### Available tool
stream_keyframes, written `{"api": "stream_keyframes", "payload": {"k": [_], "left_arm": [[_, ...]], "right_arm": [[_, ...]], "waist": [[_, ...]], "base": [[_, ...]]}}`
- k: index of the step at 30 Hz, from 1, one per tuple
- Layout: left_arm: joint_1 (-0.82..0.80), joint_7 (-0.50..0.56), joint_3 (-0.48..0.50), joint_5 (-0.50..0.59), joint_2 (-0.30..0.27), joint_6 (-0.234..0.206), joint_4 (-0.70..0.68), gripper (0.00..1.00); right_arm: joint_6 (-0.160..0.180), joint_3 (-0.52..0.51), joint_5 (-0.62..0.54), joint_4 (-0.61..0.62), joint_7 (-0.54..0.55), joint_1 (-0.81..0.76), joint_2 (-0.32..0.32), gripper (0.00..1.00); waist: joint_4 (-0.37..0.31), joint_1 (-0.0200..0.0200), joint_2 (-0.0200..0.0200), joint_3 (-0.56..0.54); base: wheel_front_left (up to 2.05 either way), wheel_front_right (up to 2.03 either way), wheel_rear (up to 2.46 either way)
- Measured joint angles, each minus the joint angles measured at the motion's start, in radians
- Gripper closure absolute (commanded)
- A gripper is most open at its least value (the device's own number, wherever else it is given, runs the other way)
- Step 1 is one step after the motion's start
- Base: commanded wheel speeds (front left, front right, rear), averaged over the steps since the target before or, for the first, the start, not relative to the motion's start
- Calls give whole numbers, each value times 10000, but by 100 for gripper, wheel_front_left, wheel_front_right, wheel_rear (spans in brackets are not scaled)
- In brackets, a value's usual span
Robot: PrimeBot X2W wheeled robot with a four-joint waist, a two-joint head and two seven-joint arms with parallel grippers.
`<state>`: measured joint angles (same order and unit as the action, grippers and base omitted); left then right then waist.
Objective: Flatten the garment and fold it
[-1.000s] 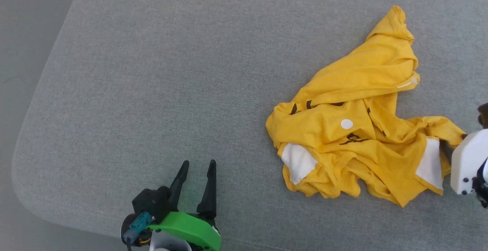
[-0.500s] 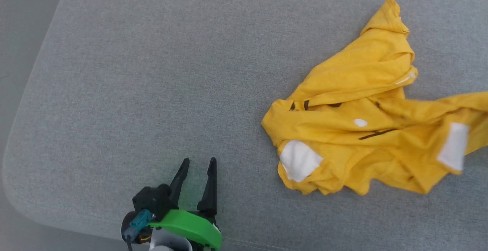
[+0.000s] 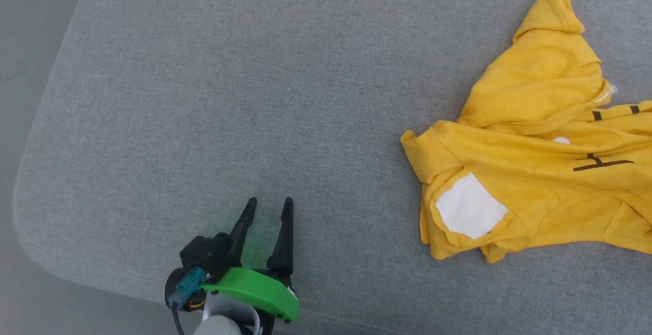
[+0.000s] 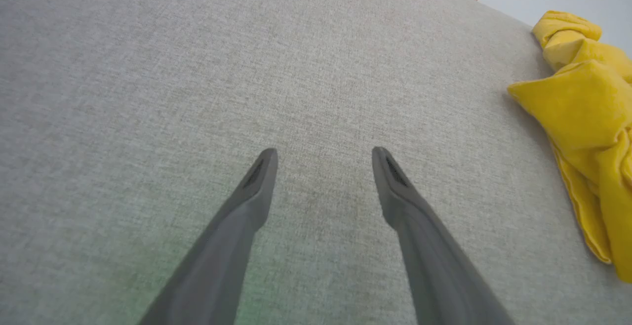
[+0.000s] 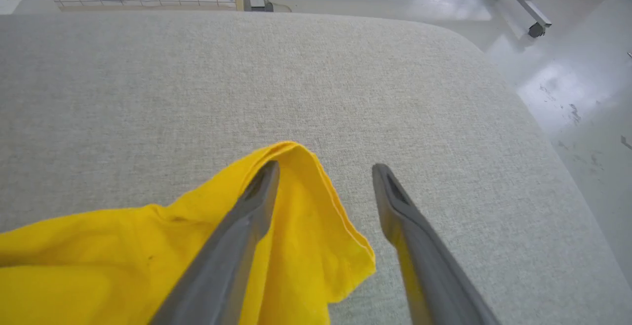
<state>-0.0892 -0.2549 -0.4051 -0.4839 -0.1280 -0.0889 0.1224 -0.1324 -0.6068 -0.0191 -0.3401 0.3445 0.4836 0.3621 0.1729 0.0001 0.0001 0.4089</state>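
The mustard-yellow t-shirt (image 3: 535, 157) lies crumpled at the right of the grey cushion, running past the head view's right edge. A white rectangular patch (image 3: 469, 206) and thin black marks (image 3: 601, 162) face up. My left gripper (image 3: 270, 201) rests open near the front edge, well left of the shirt, nothing between its fingers (image 4: 323, 152); the shirt (image 4: 587, 107) sits off to its right. My right gripper (image 5: 324, 167) is open over a flap of the shirt (image 5: 148, 256), its left finger (image 5: 237, 236) above the cloth and its right finger over bare cushion.
The grey cushion (image 3: 254, 95) has a rounded corner at the lower left, with floor (image 3: 20, 45) beyond it. In the right wrist view, shiny floor (image 5: 582, 93) and a table leg on a caster (image 5: 535, 28) lie past the cushion's far right corner.
The shirt has been dragged rightward and stretched out, so its right part now runs out of the head view. The right arm's white housing left that view. The left gripper barely moved.
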Motion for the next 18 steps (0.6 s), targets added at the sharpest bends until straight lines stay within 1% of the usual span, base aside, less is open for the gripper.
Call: {"api": "stream_keyframes", "payload": {"k": [3,5,7,10,13,15,18], "left_arm": [[-3,-2,6,0,2,0,54,0],[-1,-2,12,0,2,0,90,0],[12,-4,33,-4,2,0,125,0],[68,-6,38,-10,-2,0,150,0],[158,-4,35,-15,-19,-2,148,0],[218,8,15,-17,-29,-4,134,0],[308,29,-10,-40,-33,-8,88,0]], "right_arm": [[0,115,58,-134,-433,225,-174,0],[0,322,303,-15,-608,334,-291,0],[0,746,759,466,-786,335,-512,0],[2,1620,1639,1476,-748,123,-882,0],[2,2545,2366,2445,-59,-525,-1218,0],[2,3147,2786,3028,746,-1162,-1423,0],[2,4011,3156,3814,1921,-2045,-1540,0]], "waist": [[-37,0,0,-113],[-79,0,0,-246],[-144,0,0,-454],[-253,0,0,-795],[-360,0,0,-1120],[-417,0,0,-1332],[-439,0,0,-1561]], "base": [[0,0,0],[0,0,0],[0,0,0],[0,0,0],[0,0,0],[0,0,0],[0,0,0]]}}
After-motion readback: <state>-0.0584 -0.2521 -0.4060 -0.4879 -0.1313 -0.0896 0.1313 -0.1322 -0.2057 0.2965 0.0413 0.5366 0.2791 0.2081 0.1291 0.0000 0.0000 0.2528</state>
